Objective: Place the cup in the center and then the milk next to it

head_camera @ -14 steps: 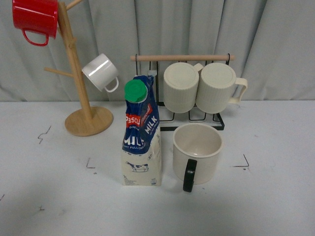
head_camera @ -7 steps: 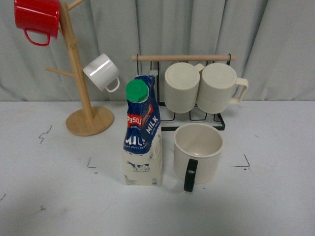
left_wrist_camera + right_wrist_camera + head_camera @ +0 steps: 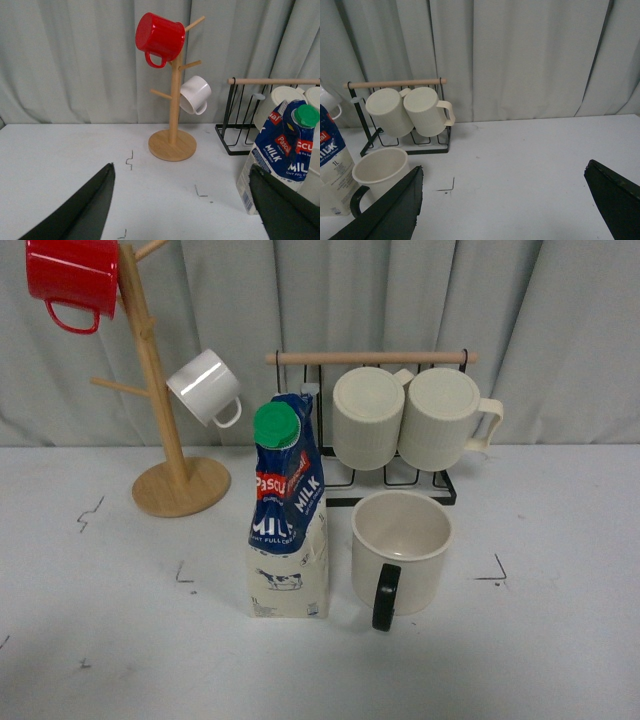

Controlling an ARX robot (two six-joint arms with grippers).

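Cup point(image 3: 401, 548): upright, just right of the milk point(image 3: 288, 510).
Left gripper point(image 3: 182, 202): wide open, holds nothing.
Right gripper point(image 3: 512, 205): wide open, holds nothing.

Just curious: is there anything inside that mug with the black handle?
Empty. The cup stands upright, and its pale inside shows bare to the bottom.

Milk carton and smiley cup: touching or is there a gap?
Apart. The front view shows a strip of bare table between the milk carton and the cup, top to bottom; they stand side by side without contact.
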